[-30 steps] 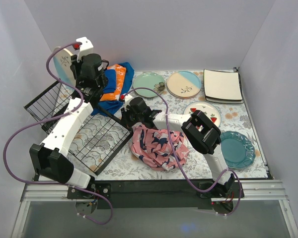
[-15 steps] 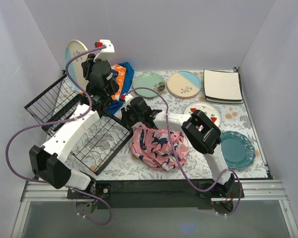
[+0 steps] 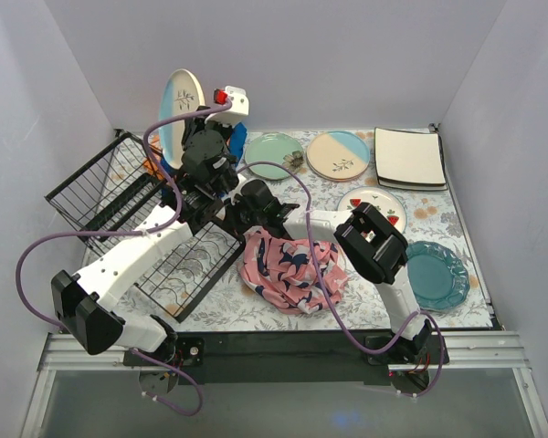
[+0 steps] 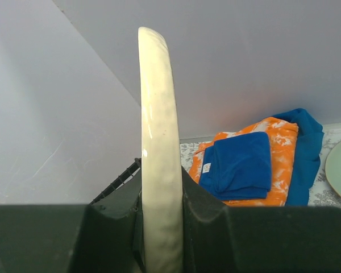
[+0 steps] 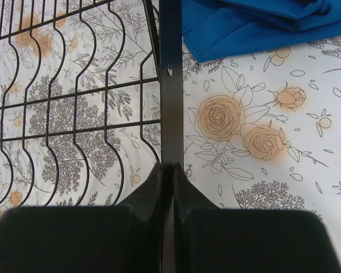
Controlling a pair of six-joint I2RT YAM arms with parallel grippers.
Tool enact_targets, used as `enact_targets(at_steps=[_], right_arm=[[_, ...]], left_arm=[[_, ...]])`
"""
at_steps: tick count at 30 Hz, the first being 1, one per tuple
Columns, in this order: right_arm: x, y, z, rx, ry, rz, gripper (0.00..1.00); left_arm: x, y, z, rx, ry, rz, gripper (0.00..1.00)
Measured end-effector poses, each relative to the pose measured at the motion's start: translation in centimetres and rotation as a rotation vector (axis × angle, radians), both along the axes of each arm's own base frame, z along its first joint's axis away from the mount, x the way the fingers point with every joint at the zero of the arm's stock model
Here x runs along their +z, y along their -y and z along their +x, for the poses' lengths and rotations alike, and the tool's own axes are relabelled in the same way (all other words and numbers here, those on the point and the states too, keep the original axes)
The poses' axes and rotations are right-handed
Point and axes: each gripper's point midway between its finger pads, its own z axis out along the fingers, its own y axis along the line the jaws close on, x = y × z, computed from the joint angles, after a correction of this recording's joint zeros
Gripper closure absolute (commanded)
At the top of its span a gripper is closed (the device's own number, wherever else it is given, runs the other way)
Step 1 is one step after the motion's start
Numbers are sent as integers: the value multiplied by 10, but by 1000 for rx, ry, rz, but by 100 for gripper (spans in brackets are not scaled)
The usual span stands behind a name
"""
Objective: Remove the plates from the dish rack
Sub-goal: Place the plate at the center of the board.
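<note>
My left gripper (image 3: pixel 204 153) is shut on the lower edge of a cream-and-blue plate (image 3: pixel 181 111), held upright in the air over the far right corner of the black wire dish rack (image 3: pixel 89 190). In the left wrist view the plate (image 4: pixel 158 131) is seen edge-on between the pads (image 4: pixel 202 216). My right gripper (image 3: pixel 244 206) is shut on the rack's right rim bar (image 5: pixel 171 85). No plate shows in the rack's slots. On the table lie a mint green plate (image 3: pixel 274 155), a cream-and-blue plate (image 3: pixel 339 155), a cream square plate (image 3: pixel 409 157), a white red-marked plate (image 3: pixel 373 203) and a teal plate (image 3: pixel 436 274).
A pink patterned cloth (image 3: pixel 288 265) lies crumpled just right of the rack. Folded blue and orange cloths (image 4: pixel 256 165) sit at the back, beyond the held plate. Grey walls close the table on three sides. Purple cables loop over both arms.
The left arm has carried the plate to the right and higher, from the rack's back left side to above its far right corner. The right arm has not moved.
</note>
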Motion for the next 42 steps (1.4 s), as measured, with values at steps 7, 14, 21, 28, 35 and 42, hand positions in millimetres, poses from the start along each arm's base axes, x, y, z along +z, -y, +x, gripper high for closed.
enact_targets(at_steps=[7,14,21,28,35,42], right_arm=[[0,4,2,-11,9,5,99],[-1,11,2,-24,13,3,99],[0,13,2,-26,7,6,99],[-1,17,0,-44,-8,9,99],[0,20,-1,-46,-11,9,80],[-11,42,-12,-64,-129,-30,54]], left_arm=[[-7,10,-1,-50,-5,12,100],[-22,16,-2,-91,-25,19,100],[-23,21,0,-118,-21,8,100],[-37,27,1,-156,-48,26,100],[-50,35,1,-198,-71,14,100],[-54,38,2,-220,-80,17,100]])
